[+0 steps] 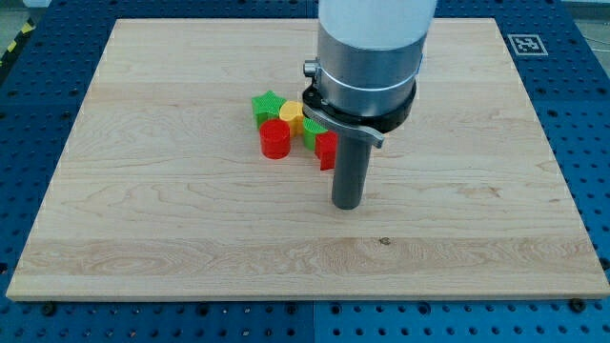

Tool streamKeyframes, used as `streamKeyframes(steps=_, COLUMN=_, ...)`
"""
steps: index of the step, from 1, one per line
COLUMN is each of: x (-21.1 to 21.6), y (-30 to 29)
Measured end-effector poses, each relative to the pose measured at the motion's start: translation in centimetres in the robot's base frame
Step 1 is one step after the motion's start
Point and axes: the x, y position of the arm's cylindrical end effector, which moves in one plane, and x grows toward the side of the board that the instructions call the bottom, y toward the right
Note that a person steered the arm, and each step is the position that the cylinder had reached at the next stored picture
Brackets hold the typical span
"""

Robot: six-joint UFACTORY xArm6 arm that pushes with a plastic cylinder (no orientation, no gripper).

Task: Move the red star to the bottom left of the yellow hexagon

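Nearest point: my tip (346, 205) is standing on the bench (143, 229) around its middle, slightly toward the near edge, clear of every block.
Red star: the red star (326, 151) is sitting just beyond my tip toward the far edge. The rod is partly covering it, so its shape is hard to make out.
Neighbours: the red star is touching a green block (311, 133). The yellow hexagon (292, 116) is lying past that, toward the far left corner.
Goal spot: a red cylinder (274, 139) is already crowding the hexagon's near-left side. A green star (267, 103) is sitting behind them.
Handling: it is looking like a light, stiff plastic piece that will probably slide easily and spin if pushed off-centre. A push through the middle of its right face seems safest.
Claw: no claw is fitted, so nothing is opening or closing. The bare rod is holding nothing and touching only the bench.
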Motion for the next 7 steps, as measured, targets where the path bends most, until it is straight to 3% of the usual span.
streamKeyframes(steps=2, x=-0.3, y=-2.9)
streamKeyframes(steps=7, x=-3.9, y=-3.4)
